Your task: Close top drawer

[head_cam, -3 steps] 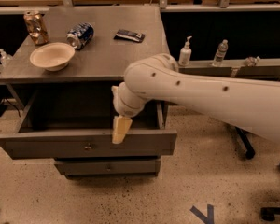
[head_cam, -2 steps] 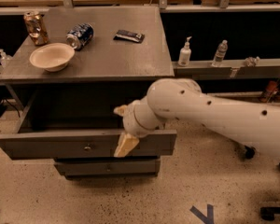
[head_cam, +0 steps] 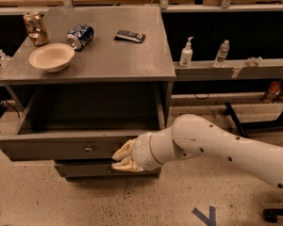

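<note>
The top drawer (head_cam: pixel 47 148) of the grey cabinet stands pulled far out. Its long front panel has a small metal knob (head_cam: pixel 88 149) at the centre, and its shallow box looks dark and empty. My gripper (head_cam: pixel 124 158), tan-tipped on a white arm coming in from the right, is in front of the right part of the front panel. It sits at the panel's lower edge, to the right of the knob. Whether it touches the panel I cannot tell.
The cabinet top (head_cam: pixel 127 62) carries a cream bowl (head_cam: pixel 52 56), an upright can (head_cam: pixel 36 28), a blue can lying on its side (head_cam: pixel 80 36) and a dark packet (head_cam: pixel 130 36). A lower drawer (head_cam: pixel 80 169) sits under the open one. Two bottles (head_cam: pixel 186 53) stand on a ledge to the right.
My arm has dropped and drawn out from over the drawer box to the front of its panel. The drawer is as far out as before.
</note>
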